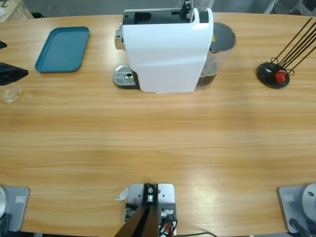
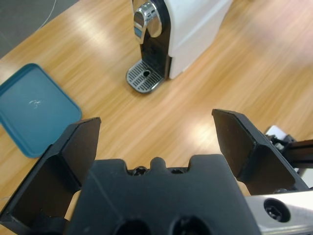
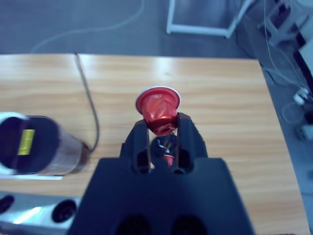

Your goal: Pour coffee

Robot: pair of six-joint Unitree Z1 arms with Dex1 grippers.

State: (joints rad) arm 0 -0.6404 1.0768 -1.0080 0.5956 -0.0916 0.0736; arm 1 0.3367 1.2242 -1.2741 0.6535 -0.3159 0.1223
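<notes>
Pinching a red capsule (image 3: 157, 110) between my right fingers (image 3: 183, 137), poking out at twelve o'clock; my left fingers (image 2: 234, 142) are gaping wide, holding nothing.

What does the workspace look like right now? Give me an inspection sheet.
Surface: wooden table, no spills seen.
Job's things: coffee machine, nothing on its drip tray; clear glass at the table edge; no coffee seen.
Clutter: teal tray; black wire stand.
Grippers: left gripper open, holding nothing; right gripper shut on a red capsule.
Cables: black cable on the table.
Surroundings: grey floor.
</notes>
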